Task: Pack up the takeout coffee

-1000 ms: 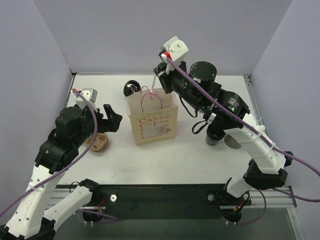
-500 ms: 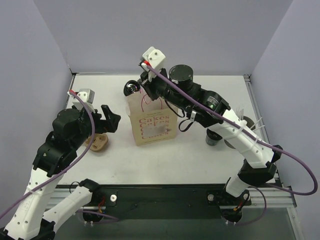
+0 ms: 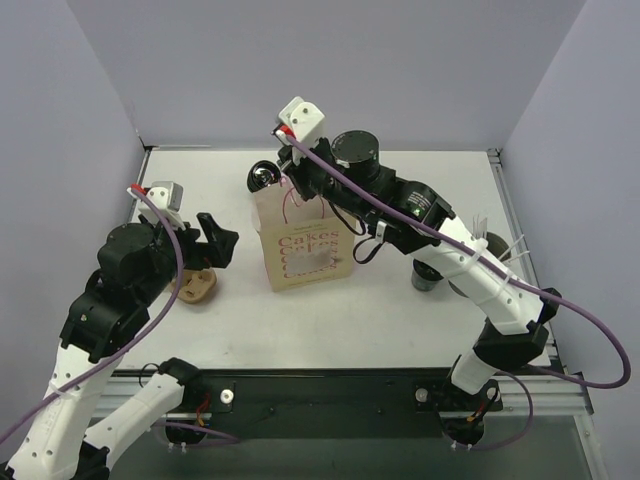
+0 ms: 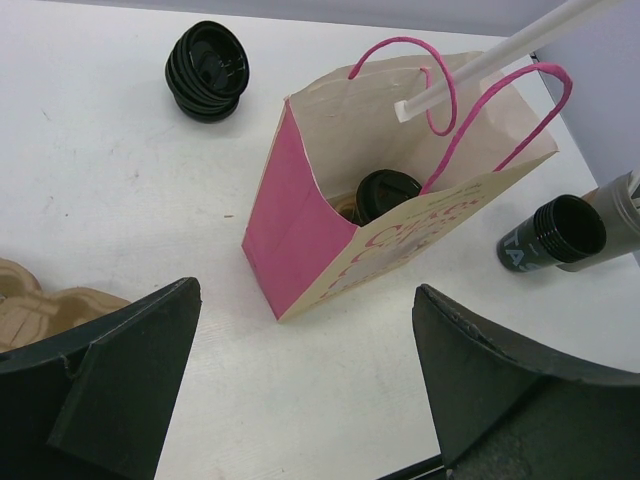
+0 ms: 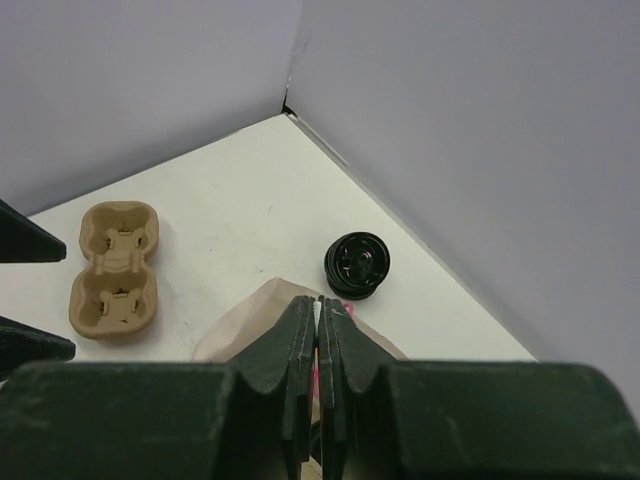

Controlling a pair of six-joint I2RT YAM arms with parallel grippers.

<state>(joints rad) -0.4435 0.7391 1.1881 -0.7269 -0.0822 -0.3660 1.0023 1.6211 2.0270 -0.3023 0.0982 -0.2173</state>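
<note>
Round black lidded cups: two, one cup point(image 4: 382, 193) in pink paper bag point(image 4: 295, 230), other cup point(image 4: 553, 235) at bag's 11 o'clock.
Left gripper point(image 3: 222, 245): wide, empty.
Right gripper point(image 5: 318, 305): clamps thin white stick point(image 4: 500, 53).

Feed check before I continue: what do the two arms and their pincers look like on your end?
The left arm and right arm are white links joined by bulky black cylindrical joint housings. A purple cable runs along each. Each wrist carries a small white camera block with a red fitting. The left pincer and right pincer have dark, matte, wedge-shaped fingers.
</note>
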